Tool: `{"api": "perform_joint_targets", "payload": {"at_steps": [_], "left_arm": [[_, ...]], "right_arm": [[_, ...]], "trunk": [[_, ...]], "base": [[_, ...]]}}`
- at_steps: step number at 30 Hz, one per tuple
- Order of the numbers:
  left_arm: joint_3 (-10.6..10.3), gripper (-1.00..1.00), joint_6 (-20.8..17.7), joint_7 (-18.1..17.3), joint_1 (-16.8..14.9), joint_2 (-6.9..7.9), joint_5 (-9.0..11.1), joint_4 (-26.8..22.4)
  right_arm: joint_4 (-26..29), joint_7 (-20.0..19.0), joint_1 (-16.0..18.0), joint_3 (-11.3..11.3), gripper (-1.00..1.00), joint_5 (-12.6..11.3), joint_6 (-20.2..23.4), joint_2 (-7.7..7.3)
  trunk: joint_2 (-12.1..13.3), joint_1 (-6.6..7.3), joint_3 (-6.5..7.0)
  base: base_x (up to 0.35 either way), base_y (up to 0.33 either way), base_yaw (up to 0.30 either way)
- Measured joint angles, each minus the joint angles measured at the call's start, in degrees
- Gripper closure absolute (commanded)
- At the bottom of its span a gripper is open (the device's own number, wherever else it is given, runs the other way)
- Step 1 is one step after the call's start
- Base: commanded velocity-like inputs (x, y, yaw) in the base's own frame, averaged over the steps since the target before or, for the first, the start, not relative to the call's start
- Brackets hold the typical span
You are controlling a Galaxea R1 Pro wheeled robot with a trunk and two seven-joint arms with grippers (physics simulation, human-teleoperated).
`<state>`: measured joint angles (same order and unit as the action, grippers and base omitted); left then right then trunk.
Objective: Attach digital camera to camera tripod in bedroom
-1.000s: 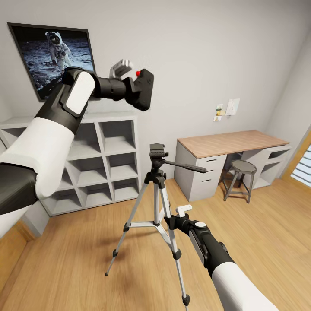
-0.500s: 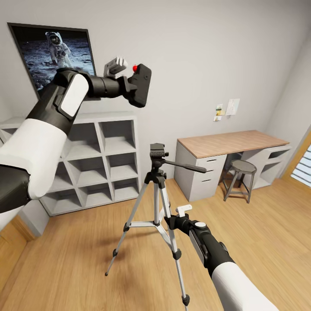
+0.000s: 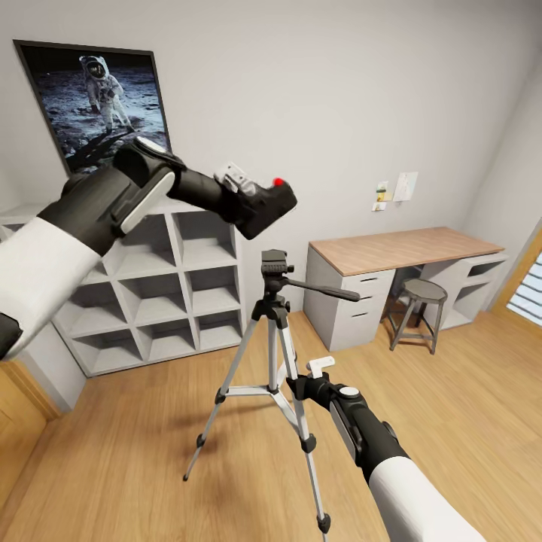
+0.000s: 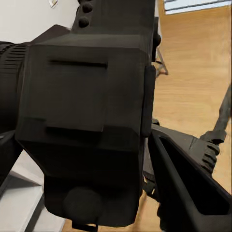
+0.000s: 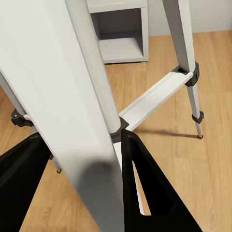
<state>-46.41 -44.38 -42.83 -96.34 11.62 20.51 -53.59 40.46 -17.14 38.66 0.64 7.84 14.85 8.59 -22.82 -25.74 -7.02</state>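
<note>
From the head view, the left gripper [image 3: 242, 183] was clenched on the camera [image 3: 269, 207], a boxy matte-black body with a red button on top, held in the air above and slightly left of the tripod [image 3: 272, 354] head and clear of it. The tripod stood on the wood floor [image 3: 467, 391], with slim silver legs, black joints and a long black pan handle. The right gripper [image 3: 301, 380] sat low at the tripod's near leg, a finger on either side. Behind stood a white cube shelf [image 3: 158, 286], an astronaut poster [image 3: 94, 98], a wood-topped desk [image 3: 406, 252] and a round grey stool [image 3: 421, 301].

From the left wrist, the camera [image 4: 87, 121] lay between dark angular fingers [image 4: 183, 188], blocky and dull-surfaced.

From the right wrist, a smooth silver leg [image 5: 72, 111] ran between the two black triangular fingers [image 5: 150, 193]; whether they pressed it, I could not tell
</note>
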Motion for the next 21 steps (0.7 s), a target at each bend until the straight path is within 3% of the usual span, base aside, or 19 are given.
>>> {"api": "perform_joint_targets", "payload": {"at_steps": [3,8,11,15,16,21], "left_arm": [[2.8,1.0,0.0,-2.4,0.0,0.66,-0.6,-0.8],[4.1,1.0,0.6,-4.2,0.0,0.98,-1.0,-1.3],[4.4,1.0,2.9,-7.1,-0.1,1.22,-2.5,-1.3],[4.6,1.0,6.0,-13.1,-0.3,1.58,-6.5,-0.7],[4.7,1.0,6.6,-15.4,-0.4,1.55,-8.4,-0.2],[5.3,1.0,7.9,-22.0,-1.6,0.81,-13.2,3.3]], "right_arm": [[0.0,0.0,0.0,0.0,1.0,0.0,0.0,0.01],[0.0,0.0,0.0,0.0,1.0,0.0,0.0,0.03],[0.0,0.0,0.0,0.0,1.0,0.0,0.1,0.02],[0.0,0.0,0.0,0.0,1.0,0.0,0.1,0.03],[0.0,0.0,0.0,0.0,1.0,0.0,0.1,0.04],[0.0,0.0,0.0,0.0,1.0,0.0,0.1,0.04]], "trunk": [[0.0,0.0,0.0],[0.0,0.0,0.0],[0.0,0.0,0.0],[0.0,0.0,0.0],[0.0,0.0,0.0],[0.0,0.0,0.0]], "base": [[0.0,0.0,0.0],[0.0,0.0,0.0],[0.0,0.0,0.0],[0.0,0.0,0.0],[0.0,0.0,0.0],[0.0,0.0,0.0]]}}
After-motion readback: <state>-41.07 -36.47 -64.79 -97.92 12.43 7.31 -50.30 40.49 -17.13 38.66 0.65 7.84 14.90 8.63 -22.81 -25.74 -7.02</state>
